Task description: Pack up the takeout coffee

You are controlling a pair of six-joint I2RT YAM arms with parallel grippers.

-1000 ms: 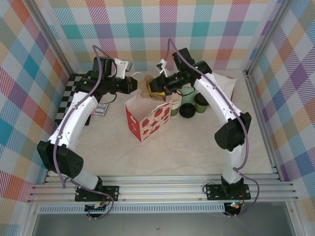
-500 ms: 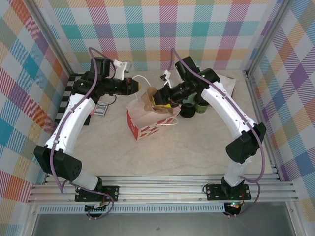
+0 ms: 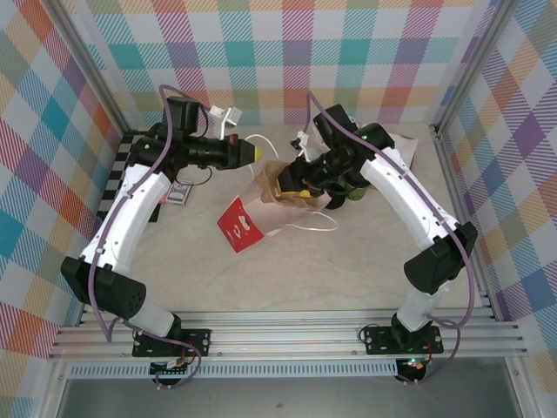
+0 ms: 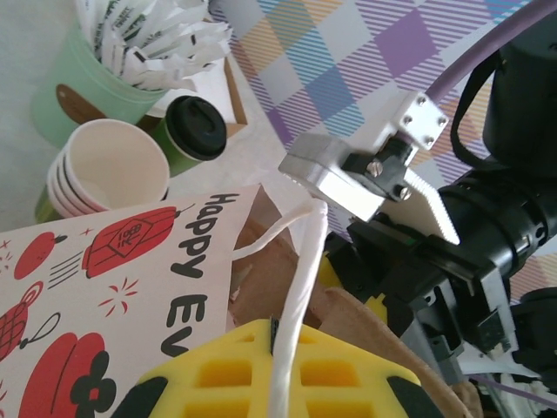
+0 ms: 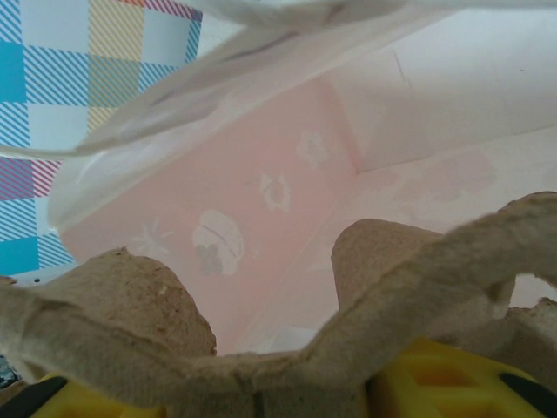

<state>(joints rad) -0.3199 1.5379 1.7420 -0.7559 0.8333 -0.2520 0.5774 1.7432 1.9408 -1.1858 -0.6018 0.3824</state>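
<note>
Currently the left pincer point(image 3: 250, 155) is pressed together on the white cord handle point(image 4: 301, 277) of the printed paper bag point(image 3: 242, 228). It holds the bag's mouth up, while the bag body slopes down toward the near-left of the bench point(image 3: 348, 270). The right pincer point(image 3: 294, 185) sits at that mouth and pinches a brown pulp cup carrier point(image 5: 261, 348), with the bag's pale interior directly ahead of it. The takeout coffee point(image 4: 197, 131) is not yet packed. It stands upright, lid on, outside the bag near the far edge of the bench, right of centre. It is just beside the stacked cream-rimmed cups point(image 4: 109, 170) and the mint cup of wrapped sticks point(image 4: 78, 96). The right arm is nearer to the coffee, which lies on the side of that pincer away from the bag. Its long axis is vertical, so a sideways grasp on the cup wall would probably suit once the carrier is released.
</note>
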